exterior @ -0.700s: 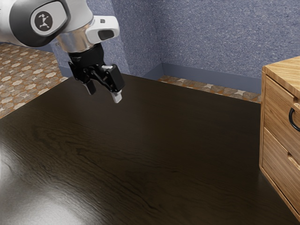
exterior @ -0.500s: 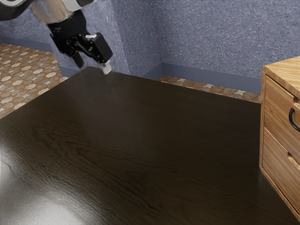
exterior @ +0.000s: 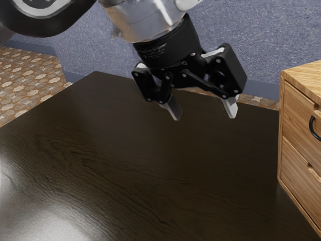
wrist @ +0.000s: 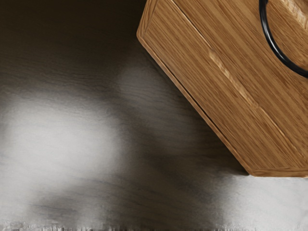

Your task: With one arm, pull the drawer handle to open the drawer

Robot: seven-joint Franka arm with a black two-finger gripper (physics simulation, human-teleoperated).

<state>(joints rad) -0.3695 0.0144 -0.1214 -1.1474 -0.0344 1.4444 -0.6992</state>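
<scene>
So the arm (exterior: 145,17) comes in from the exterior view's upper left and hangs out over the middle of the dark wooden table (exterior: 100,170). The black gripper (exterior: 203,113) is up in the air, well clear of the tabletop and touching nothing. Its fingers (exterior: 173,108) are spread wide apart with only air between them, and the pale tips point down and a bit toward the exterior view's right.

What it's meant to go for is over at the exterior view's right edge. A light wooden cabinet (exterior: 303,75) sits on the table there, cut off by the frame. It has two drawer fronts stacked one above the other. The upper drawer (exterior: 298,110) has a thin black handle (exterior: 314,128), a curved loop, and only part of it is in shot. That drawer looks flush with the cabinet face from here, so shut as far as I can tell. The gripper is well apart from the handle, with a stretch of bare table between them.

The wrist view looks at the cabinet (wrist: 192,57) at an angle, with the black handle (wrist: 275,45) curving across the grain and the shiny table (wrist: 72,144) below it.

Behind it all there's a blue-grey speckled wall (exterior: 251,35), with a patterned tile floor (exterior: 25,75) past the table's far edge.
</scene>
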